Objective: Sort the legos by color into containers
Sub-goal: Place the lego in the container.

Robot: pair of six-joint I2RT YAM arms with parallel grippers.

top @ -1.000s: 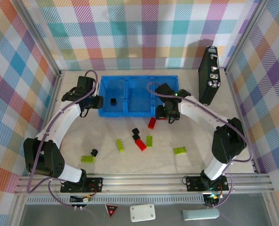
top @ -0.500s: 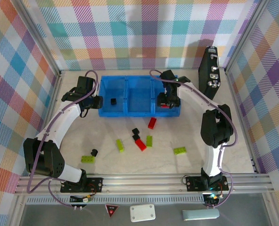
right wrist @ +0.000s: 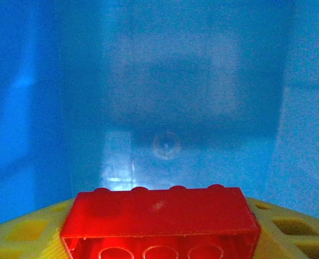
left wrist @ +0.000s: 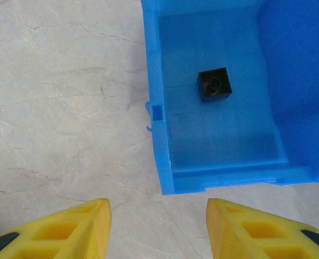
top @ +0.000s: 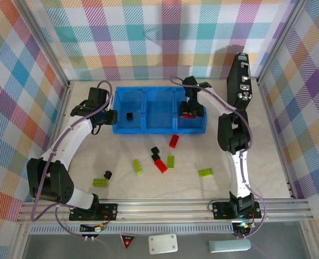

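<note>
Found right gripper [right wrist: 159, 240] clamped on glossy, studded red brick [right wrist: 160, 213] over right compartment of blue tray [top: 143, 129], walls close around. Saw left gripper [left wrist: 157, 229], yellow latticed pads [left wrist: 78, 232] spread apart, at tray's 9 o'clock. One black cube [left wrist: 214, 84] lay on solid floor of left compartment. Counted loose legos [top: 171, 161] at tray's 6 o'clock on marbled table [top: 219, 145]: four green, two red, three black, some bunched together.

1. Right compartment [top: 200, 123] of the blue tray [top: 143, 129]: occupied by the right gripper [top: 188, 112] clamping a red brick [right wrist: 160, 213], walls close around.
2. Middle compartment [top: 160, 110]: open floor.
3. Left compartment [left wrist: 219, 135]: one black cube [left wrist: 214, 85], room around it.
4. Black case [top: 240, 86] stands at the tray's 3 o'clock, right arm between.
5. Left gripper [top: 110, 116], jaws apart, sits at the tray's 9 o'clock, outside its wall.
6. Loose bricks [top: 171, 161] litter 6 o'clock.
</note>
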